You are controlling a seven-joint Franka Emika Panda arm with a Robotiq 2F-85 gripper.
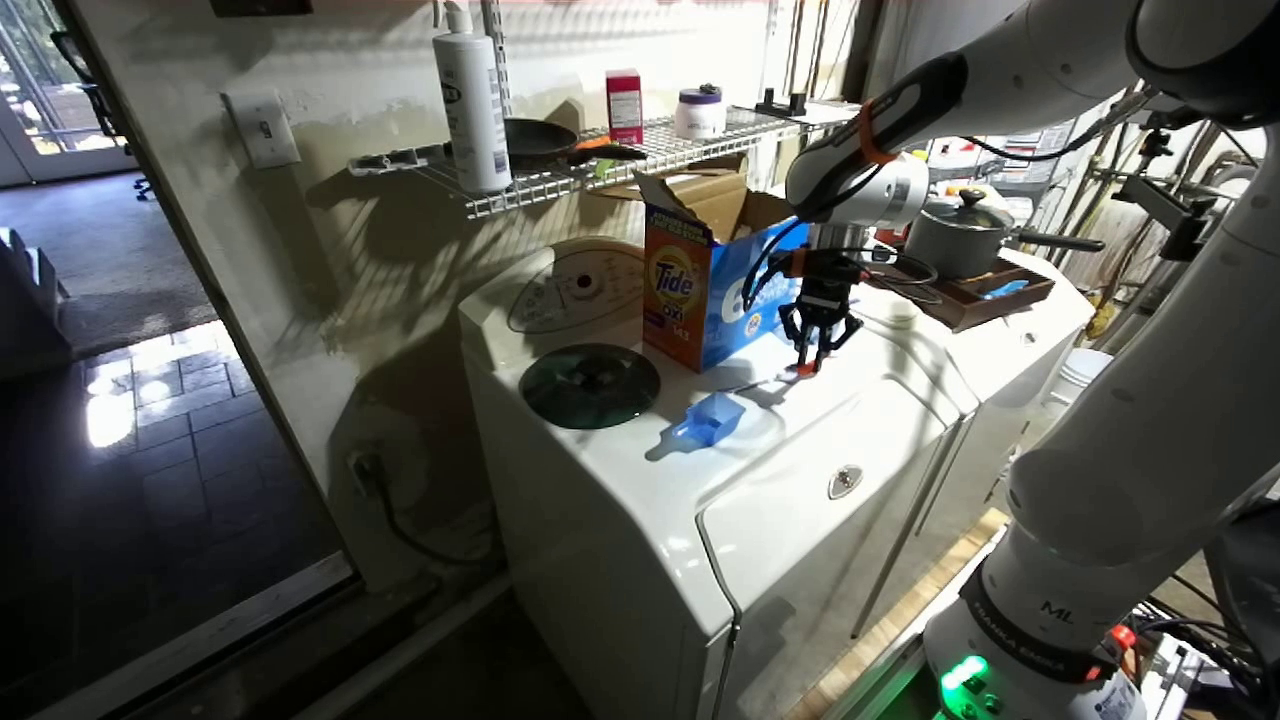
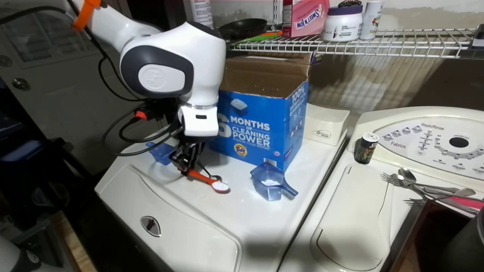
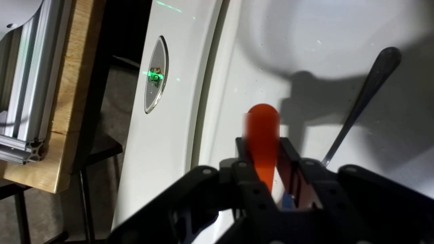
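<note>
Broadly, a white appliance top (image 1: 680, 472) fills the middle of an exterior view, dark floor tiles (image 1: 170, 450) its lower left. Left of centre in an exterior view, the gripper (image 2: 186, 172) pinches a red spoon (image 2: 202, 176) bearing white powder (image 2: 220, 186). The box (image 2: 253, 132) reads "Tide" and "6 MONTHS OF CLEANING POWER"; at the top edge, a pink carton (image 2: 307, 19), "SWEET'N LOW"; far right, a panel (image 2: 419, 145), "Wash/Rinse".

Home laundry area, Wash/Rinse control panel (image 2: 435, 139), Tide box (image 2: 261, 126)
</note>
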